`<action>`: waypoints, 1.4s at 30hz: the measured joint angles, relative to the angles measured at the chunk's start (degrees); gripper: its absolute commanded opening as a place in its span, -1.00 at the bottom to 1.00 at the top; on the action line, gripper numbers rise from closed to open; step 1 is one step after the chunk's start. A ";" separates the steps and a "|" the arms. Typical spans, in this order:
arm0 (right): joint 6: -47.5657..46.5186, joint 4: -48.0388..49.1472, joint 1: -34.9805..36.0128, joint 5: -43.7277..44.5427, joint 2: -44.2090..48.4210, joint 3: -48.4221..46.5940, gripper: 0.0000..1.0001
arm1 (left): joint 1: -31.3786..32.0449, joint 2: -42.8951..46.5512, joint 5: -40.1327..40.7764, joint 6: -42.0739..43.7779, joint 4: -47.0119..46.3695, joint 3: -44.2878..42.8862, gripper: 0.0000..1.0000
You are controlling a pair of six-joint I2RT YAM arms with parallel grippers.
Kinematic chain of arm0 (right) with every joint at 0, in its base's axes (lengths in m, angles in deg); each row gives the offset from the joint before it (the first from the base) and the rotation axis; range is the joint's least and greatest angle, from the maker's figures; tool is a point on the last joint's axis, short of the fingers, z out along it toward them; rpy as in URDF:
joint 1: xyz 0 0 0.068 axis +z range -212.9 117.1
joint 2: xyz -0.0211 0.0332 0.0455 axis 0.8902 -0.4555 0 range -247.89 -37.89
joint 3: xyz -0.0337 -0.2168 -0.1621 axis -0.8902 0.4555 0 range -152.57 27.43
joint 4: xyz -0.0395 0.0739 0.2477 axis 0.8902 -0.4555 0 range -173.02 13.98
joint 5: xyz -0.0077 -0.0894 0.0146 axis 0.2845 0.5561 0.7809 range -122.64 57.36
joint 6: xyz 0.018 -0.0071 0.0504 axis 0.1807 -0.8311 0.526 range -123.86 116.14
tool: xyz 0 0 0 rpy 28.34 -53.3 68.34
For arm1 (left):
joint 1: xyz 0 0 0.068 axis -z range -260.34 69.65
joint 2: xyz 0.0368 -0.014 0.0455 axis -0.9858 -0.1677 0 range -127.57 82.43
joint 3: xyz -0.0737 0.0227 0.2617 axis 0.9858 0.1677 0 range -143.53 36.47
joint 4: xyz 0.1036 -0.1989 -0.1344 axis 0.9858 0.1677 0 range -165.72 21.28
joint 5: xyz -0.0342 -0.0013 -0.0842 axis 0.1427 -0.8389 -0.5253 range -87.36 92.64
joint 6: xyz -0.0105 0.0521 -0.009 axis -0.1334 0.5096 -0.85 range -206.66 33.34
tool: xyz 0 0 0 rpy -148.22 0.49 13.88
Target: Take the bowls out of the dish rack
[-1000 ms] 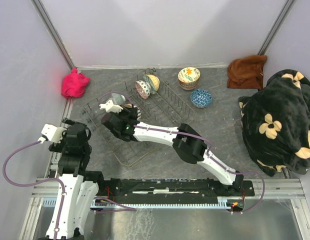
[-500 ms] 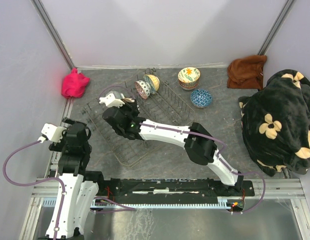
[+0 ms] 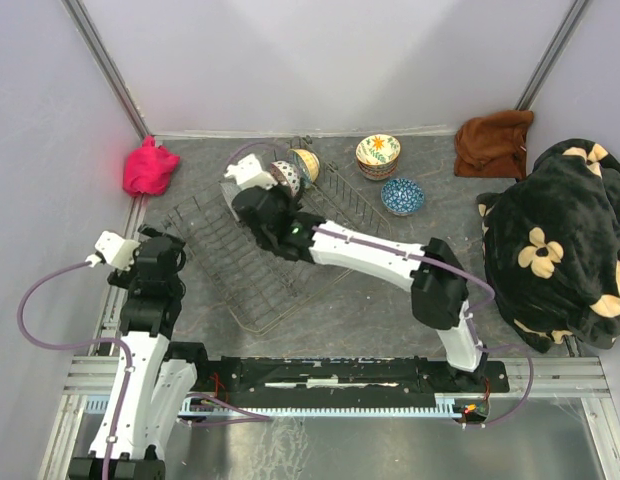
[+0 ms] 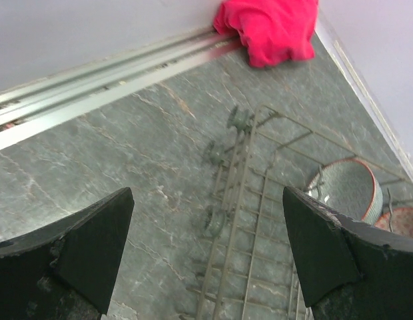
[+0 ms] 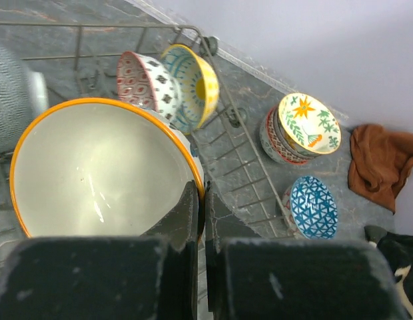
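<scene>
Lifting an orange-rimmed bowl [image 5: 100, 167] off the dish rack [image 3: 240, 290]
My right jaws are clamped on its rim, the bowl hanging over the rack's far end beside two patterned bowls [image 5: 143, 83] stood on edge. Best, I judge, to clear those and the wires before swinging toward the stacked bowls [image 5: 300, 130] on the table [image 3: 437, 165]. My left jaws stand apart, empty.

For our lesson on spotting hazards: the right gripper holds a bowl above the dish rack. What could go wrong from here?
1. The right gripper pinches only the rim of the orange-rimmed white ceramic bowl; it could slip or swing loose.
2. That bowl hangs close to the red-patterned bowl and yellow bowl propped in the dark wire dish rack; a sideways move might knock them.
</scene>
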 measured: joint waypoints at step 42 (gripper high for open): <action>29.49 -10.14 -56.08 -44.96 14.05 22.80 -0.98 | 0.00 -7.43 -28.50 5.99 -18.23 2.62 0.99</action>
